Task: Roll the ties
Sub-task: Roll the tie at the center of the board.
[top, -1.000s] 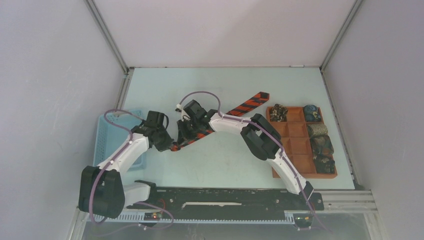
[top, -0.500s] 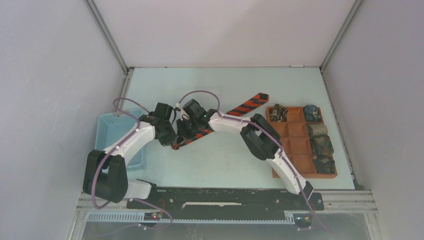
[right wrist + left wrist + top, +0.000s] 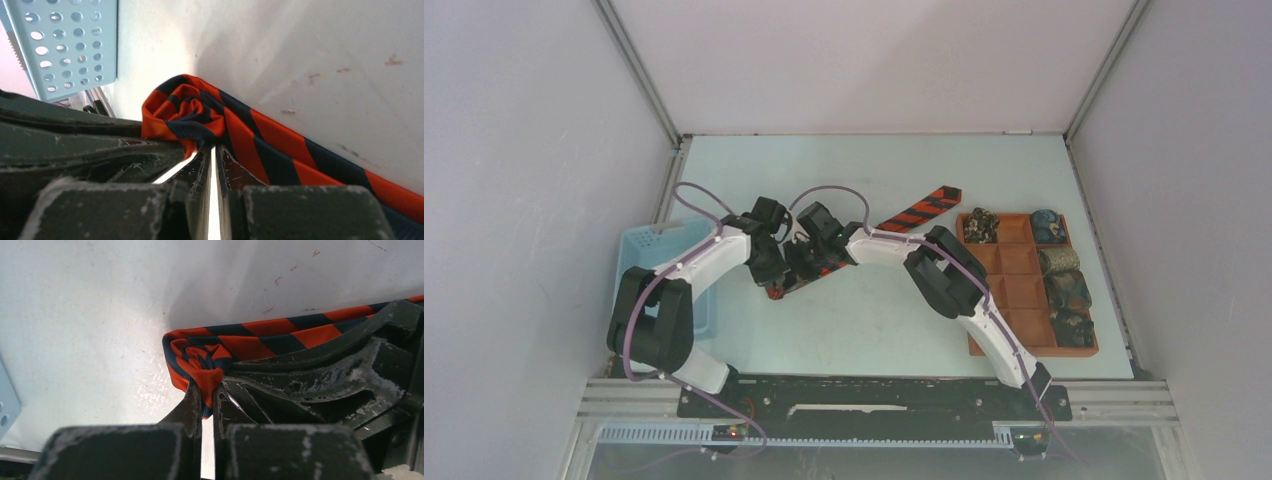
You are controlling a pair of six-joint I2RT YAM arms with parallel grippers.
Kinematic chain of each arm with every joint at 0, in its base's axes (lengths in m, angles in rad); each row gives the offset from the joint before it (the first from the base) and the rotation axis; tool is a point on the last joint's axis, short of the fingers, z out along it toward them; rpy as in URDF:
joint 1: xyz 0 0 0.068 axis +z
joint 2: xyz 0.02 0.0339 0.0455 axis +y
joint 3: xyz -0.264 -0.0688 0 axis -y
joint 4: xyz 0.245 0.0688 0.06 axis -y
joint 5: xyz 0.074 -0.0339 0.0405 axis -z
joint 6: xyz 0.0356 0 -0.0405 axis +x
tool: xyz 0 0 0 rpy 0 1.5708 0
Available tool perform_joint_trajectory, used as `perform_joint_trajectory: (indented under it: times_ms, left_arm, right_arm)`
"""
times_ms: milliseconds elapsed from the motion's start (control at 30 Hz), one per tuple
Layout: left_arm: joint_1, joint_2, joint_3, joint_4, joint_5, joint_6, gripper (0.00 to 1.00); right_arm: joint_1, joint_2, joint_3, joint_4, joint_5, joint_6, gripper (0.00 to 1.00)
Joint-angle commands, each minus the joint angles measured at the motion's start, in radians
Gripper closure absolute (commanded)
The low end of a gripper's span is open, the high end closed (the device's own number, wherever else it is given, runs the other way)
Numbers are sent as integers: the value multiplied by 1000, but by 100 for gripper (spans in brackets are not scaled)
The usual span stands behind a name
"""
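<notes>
Rolling the long red-orange and black striped fabric tie (image 3: 260, 337), left of the worktop's middle, needs the left gripper (image 3: 206, 392) and right gripper (image 3: 212, 150), both seemingly pinched shut on its coil, turning together.

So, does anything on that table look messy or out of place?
No, not even the red-orange and black striped fabric tie: its end is a fairly neat roll, pinched by the left gripper and right gripper. Nothing looks spilled or damaged.
</notes>
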Motion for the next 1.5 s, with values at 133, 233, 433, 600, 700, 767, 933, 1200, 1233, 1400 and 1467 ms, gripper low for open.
perform_joint_trajectory:
  times_ms: [133,233,433,600,700,767,933,1200,1233,1400,1467]
  left_arm:
    - [-27,64,40,9,-51,-12,100]
    - [-31,76,44,10,-57,-33,100]
    - [-55,118,80,11,-54,-60,100]
    - [-77,148,115,11,-43,-73,79]
    - [-83,146,126,11,-40,-78,66]
    - [-86,138,131,11,-37,-80,62]
    - [-89,116,135,12,-34,-85,59]
    - [-90,71,102,69,-17,-92,59]
    - [-91,64,97,76,-14,-94,58]
    - [-90,24,68,110,2,-106,53]
    - [-90,9,57,121,3,-108,51]
  right_arm:
    - [-44,-164,-122,50,3,-12,90]
    - [-67,-222,-191,68,5,-14,90]
    - [-103,-308,-272,75,18,-30,90]
    - [-113,-326,-302,74,20,-34,91]
    - [-114,-332,-311,71,22,-34,91]
    - [-115,-334,-312,69,24,-35,91]
    - [-120,-342,-310,72,28,-30,91]
    - [-128,-348,-306,69,34,-20,91]
    - [-130,-348,-306,67,35,-19,91]
    - [-132,-348,-305,65,35,-18,91]
    - [-132,-348,-302,63,34,-15,91]
